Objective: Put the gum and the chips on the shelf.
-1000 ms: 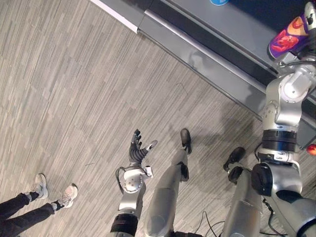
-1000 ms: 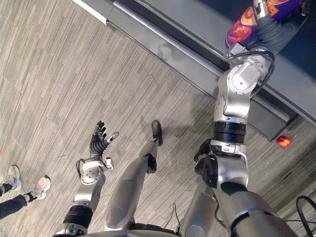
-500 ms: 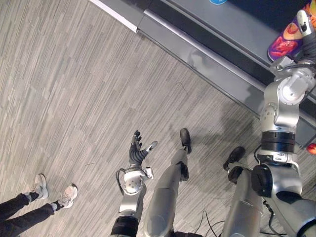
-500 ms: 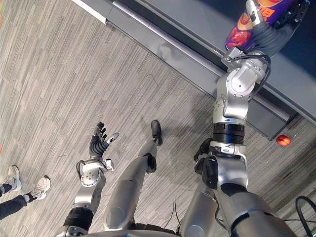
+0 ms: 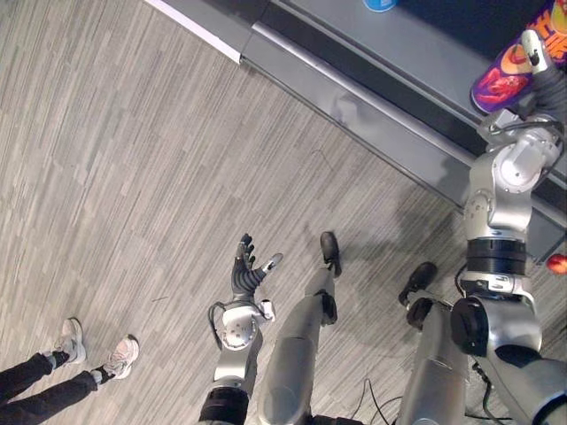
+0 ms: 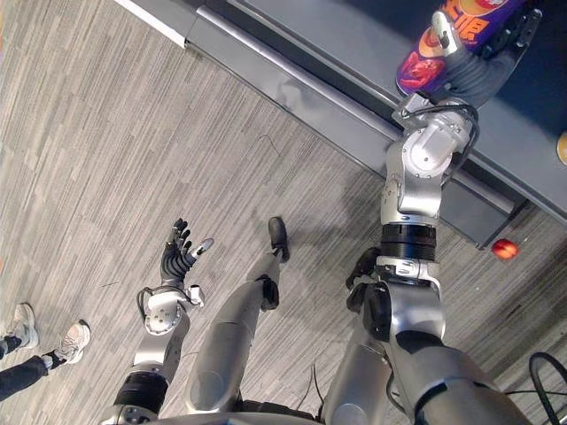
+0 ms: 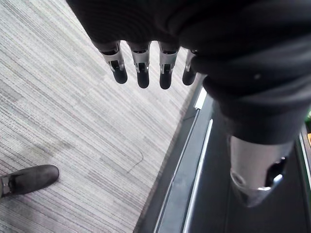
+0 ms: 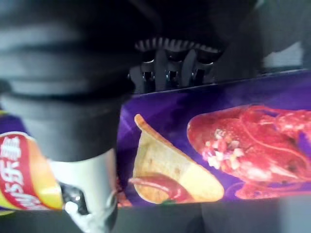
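Up at the far right of the left eye view, the right hand (image 5: pixel 547 87) is open round the chips (image 5: pixel 507 78), a purple bag over the grey shelf (image 5: pixel 416 49); I cannot tell whether the bag touches the shelf. A blue round thing (image 5: pixel 379 3) sits on the shelf at the far edge of the view, well apart from the bag. The left hand (image 5: pixel 246 268) hangs low over the floor (image 5: pixel 133 177), near and to the left, its fingers spread and holding nothing. A person's shoes (image 5: pixel 96 347) stand on the floor at the near left.

From the right eye view, a small red thing (image 6: pixel 504 249) lies on the floor just beside the shelf's right end.

Along the left wrist view, straight fingers (image 7: pixel 142 76) point toward the floor.

Close in the right wrist view, the thumb (image 8: pixel 90 206) lies across the bag's front and the fingers (image 8: pixel 167 73) reach behind it.
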Available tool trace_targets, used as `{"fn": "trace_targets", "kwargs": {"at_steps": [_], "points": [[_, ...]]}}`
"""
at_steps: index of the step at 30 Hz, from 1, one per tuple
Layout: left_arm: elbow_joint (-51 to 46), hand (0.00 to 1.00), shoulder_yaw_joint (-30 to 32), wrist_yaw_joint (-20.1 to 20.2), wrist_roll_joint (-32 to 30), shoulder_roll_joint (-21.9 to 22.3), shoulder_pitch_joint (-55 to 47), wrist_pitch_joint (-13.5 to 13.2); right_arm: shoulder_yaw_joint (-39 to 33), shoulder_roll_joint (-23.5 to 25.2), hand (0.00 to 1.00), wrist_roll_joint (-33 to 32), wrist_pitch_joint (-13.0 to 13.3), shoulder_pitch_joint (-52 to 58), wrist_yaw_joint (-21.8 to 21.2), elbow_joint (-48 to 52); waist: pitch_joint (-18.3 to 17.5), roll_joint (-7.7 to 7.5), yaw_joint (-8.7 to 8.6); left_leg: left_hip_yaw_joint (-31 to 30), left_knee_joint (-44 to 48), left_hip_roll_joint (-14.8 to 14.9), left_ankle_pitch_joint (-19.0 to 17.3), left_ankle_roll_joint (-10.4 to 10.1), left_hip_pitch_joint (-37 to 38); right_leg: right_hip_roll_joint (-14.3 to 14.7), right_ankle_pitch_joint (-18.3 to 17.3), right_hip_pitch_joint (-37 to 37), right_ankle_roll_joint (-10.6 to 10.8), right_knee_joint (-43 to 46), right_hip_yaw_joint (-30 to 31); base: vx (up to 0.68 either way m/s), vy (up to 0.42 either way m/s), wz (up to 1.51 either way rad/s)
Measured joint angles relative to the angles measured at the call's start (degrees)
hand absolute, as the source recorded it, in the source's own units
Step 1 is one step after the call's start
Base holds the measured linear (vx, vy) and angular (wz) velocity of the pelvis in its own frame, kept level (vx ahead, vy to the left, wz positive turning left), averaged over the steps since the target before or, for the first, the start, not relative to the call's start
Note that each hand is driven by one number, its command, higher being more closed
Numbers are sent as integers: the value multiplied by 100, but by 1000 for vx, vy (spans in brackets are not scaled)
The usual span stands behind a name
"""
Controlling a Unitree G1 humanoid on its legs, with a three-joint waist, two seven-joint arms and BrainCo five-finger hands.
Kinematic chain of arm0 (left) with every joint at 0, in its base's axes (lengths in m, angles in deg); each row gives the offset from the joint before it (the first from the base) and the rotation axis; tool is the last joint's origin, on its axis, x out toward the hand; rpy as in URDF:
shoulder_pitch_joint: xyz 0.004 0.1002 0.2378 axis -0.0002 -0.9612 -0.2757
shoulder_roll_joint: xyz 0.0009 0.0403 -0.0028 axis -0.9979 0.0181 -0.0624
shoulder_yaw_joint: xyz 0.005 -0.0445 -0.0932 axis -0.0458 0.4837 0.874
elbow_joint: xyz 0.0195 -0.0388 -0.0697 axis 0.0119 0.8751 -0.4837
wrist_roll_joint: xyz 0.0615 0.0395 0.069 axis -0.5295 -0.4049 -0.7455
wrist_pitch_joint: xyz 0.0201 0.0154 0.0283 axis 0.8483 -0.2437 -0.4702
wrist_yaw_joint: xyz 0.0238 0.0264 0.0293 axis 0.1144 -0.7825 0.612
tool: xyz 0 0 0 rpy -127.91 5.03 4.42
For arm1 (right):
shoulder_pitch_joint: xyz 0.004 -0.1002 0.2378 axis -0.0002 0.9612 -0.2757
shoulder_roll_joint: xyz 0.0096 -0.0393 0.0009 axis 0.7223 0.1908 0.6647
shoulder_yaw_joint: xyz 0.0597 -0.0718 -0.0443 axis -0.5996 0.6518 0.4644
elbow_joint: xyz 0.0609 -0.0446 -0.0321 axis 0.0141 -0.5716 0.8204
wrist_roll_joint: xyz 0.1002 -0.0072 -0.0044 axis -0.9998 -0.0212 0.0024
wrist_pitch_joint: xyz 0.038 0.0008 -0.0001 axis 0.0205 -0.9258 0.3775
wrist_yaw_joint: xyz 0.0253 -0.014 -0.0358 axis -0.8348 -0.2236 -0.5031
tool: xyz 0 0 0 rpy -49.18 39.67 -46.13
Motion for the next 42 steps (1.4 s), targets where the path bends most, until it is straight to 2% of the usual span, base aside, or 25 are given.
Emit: {"fn": "trace_targets", "kwargs": {"at_steps": [7, 16, 24, 29, 40, 42], "points": [[0, 0, 1, 0, 0, 8, -24, 0, 88, 221, 0, -6, 7, 221, 3, 15, -2, -7, -12, 14, 86, 103, -31, -39, 2, 91, 1, 23, -1, -17, 8, -5, -44, -6], [11, 0, 59, -3, -4, 10, -49, 2, 244, 646, 0, 1, 13, 671, 2, 89, -14, -217, -22, 35, 419, 276, -213, -80, -13, 217, -7, 113, -17, -43, 38, -2, -51, -6], [17, 0, 65, -4, -6, 9, -49, 5, 304, 783, 0, 7, 24, 793, 2, 278, -10, -229, -19, 32, 576, 339, -293, -79, -52, 263, -7, 148, -19, -58, 43, 10, -46, -3], [173, 0, 168, -4, -7, 8, -47, 5, 320, 898, 0, 7, 51, 880, 2, 278, -11, -329, -33, 45, 724, 415, -391, -96, -56, 326, 0, 206, -30, -98, 54, 30, -49, -6], [240, 0, 174, -8, -18, 7, -50, 8, 322, 976, 0, 3, 63, 1057, -10, 267, -17, -346, -36, 55, 895, 495, -498, -86, 29, 386, -1, 375, -31, -142, 63, 29, -47, -3], [256, 0, 198, -10, -23, 4, -59, 8, 326, 1028, 0, 1, 63, 1133, -33, 249, -28, -397, -24, 109, 859, 494, -519, -115, 109, 390, -1, 401, -31, -175, 98, 32, -49, -9]]}}
